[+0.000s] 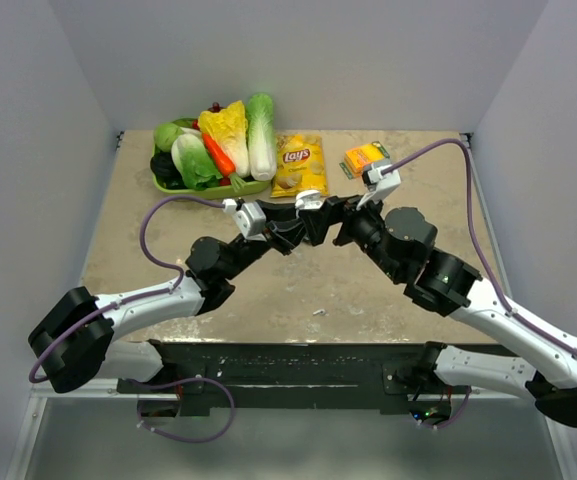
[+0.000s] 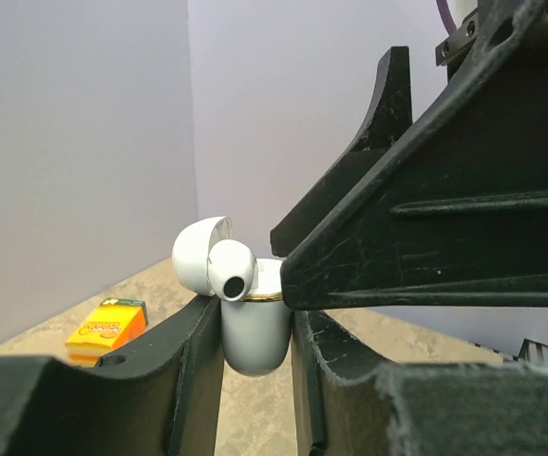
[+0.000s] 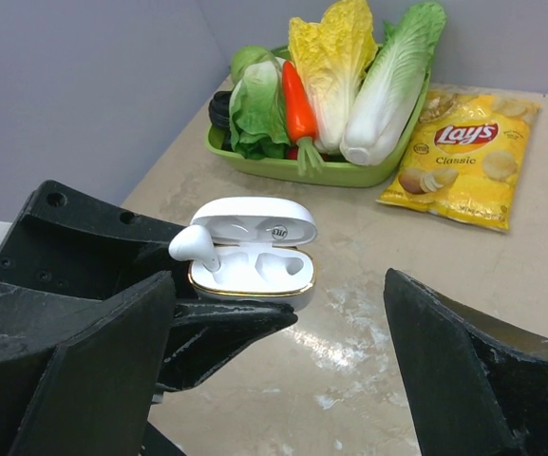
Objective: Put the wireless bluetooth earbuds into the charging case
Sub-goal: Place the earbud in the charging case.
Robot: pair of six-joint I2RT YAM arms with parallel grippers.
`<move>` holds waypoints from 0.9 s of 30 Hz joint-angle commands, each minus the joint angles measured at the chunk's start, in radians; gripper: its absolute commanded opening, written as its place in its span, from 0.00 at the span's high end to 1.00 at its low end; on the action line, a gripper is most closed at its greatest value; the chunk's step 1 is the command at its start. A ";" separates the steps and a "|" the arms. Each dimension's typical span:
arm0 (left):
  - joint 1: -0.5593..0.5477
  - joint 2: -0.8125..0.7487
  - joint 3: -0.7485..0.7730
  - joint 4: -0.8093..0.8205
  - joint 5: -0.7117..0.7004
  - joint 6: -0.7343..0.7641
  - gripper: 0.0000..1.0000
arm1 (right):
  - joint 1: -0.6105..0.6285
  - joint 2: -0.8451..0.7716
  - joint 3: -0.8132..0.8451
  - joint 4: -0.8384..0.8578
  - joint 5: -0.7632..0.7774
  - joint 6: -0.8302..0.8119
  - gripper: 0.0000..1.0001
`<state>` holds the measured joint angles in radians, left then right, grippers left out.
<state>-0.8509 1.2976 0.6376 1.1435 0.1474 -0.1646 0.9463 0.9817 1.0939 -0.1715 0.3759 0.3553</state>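
The left jaws are clenched on the white charging case, holding it upright with its lid flipped back. One white earbud sits tilted, half out of the case's left slot. The other slot looks empty, and a second earbud lies near the counter's front edge. The right jaws stand released, just beside the case. The tilted earbud wants a gentle, straight push down while the left jaws hold firm. Beyond the case are a vegetable tray, a chip bag and an orange box, on a mottled beige counter with plain grey walls around it.
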 commanded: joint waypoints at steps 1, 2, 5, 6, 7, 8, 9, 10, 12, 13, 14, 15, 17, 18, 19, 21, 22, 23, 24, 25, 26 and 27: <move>0.003 -0.015 0.047 0.035 -0.006 -0.003 1.00 | -0.004 -0.038 0.015 0.041 0.021 0.014 0.05; 0.001 -0.012 0.051 0.026 -0.005 -0.003 1.00 | -0.004 -0.035 0.035 0.041 0.020 0.013 0.05; 0.003 -0.001 0.054 0.016 -0.008 -0.001 1.00 | -0.004 -0.018 0.066 0.047 0.011 0.020 0.04; 0.003 0.002 0.056 0.013 -0.011 -0.001 1.00 | -0.003 -0.009 0.073 0.047 0.008 0.019 0.04; 0.001 0.006 0.057 0.012 -0.009 -0.003 1.00 | -0.003 0.001 0.080 0.047 0.006 0.017 0.04; 0.003 0.008 0.059 0.010 -0.011 -0.001 1.00 | -0.006 0.009 0.095 0.044 0.008 0.019 0.04; 0.001 0.011 0.060 0.010 -0.011 -0.001 1.00 | -0.004 0.020 0.104 0.037 0.017 0.024 0.04; 0.001 0.012 0.059 0.010 -0.011 -0.001 1.00 | -0.004 0.047 0.113 0.014 0.023 0.024 0.04; 0.001 0.017 0.062 0.010 -0.009 0.000 1.00 | -0.004 0.070 0.135 -0.002 0.032 0.033 0.04; 0.001 0.017 0.065 0.010 -0.008 0.000 1.00 | -0.004 0.086 0.136 -0.008 0.038 0.034 0.04; 0.001 0.019 0.065 0.010 -0.006 0.000 1.00 | -0.004 0.092 0.139 -0.011 0.038 0.036 0.04; 0.001 0.020 0.065 0.010 -0.006 0.000 1.00 | -0.004 0.095 0.139 -0.010 0.038 0.037 0.05; 0.001 0.020 0.065 0.010 -0.006 0.000 1.00 | -0.004 0.109 0.144 -0.013 0.040 0.037 0.05; 0.001 0.017 0.065 0.009 -0.006 0.000 1.00 | -0.004 0.113 0.147 -0.017 0.040 0.039 0.05; 0.001 0.019 0.063 0.009 -0.006 0.000 1.00 | -0.004 0.120 0.150 -0.025 0.040 0.037 0.05; 0.000 0.017 0.063 0.009 -0.008 0.000 1.00 | -0.004 0.132 0.161 -0.036 0.049 0.039 0.05; 0.000 0.016 0.062 0.009 -0.008 0.000 1.00 | -0.004 0.133 0.161 -0.042 0.052 0.040 0.05; 0.001 0.012 0.062 0.009 -0.009 0.002 1.00 | -0.004 0.132 0.159 -0.042 0.057 0.042 0.05; 0.001 0.009 0.062 0.009 -0.009 0.002 1.00 | -0.004 0.132 0.159 -0.042 0.060 0.042 0.05; 0.001 0.008 0.060 0.009 -0.011 0.002 1.00 | -0.004 0.130 0.158 -0.048 0.061 0.042 0.05; 0.001 0.008 0.060 0.007 -0.011 0.002 1.00 | -0.004 0.129 0.159 -0.052 0.066 0.043 0.05; 0.001 0.006 0.060 0.007 -0.011 0.004 1.00 | -0.004 0.124 0.156 -0.057 0.072 0.043 0.05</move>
<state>-0.8509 1.3144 0.6605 1.1088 0.1474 -0.1642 0.9459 1.1229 1.2098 -0.2119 0.4076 0.3859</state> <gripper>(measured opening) 0.342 0.950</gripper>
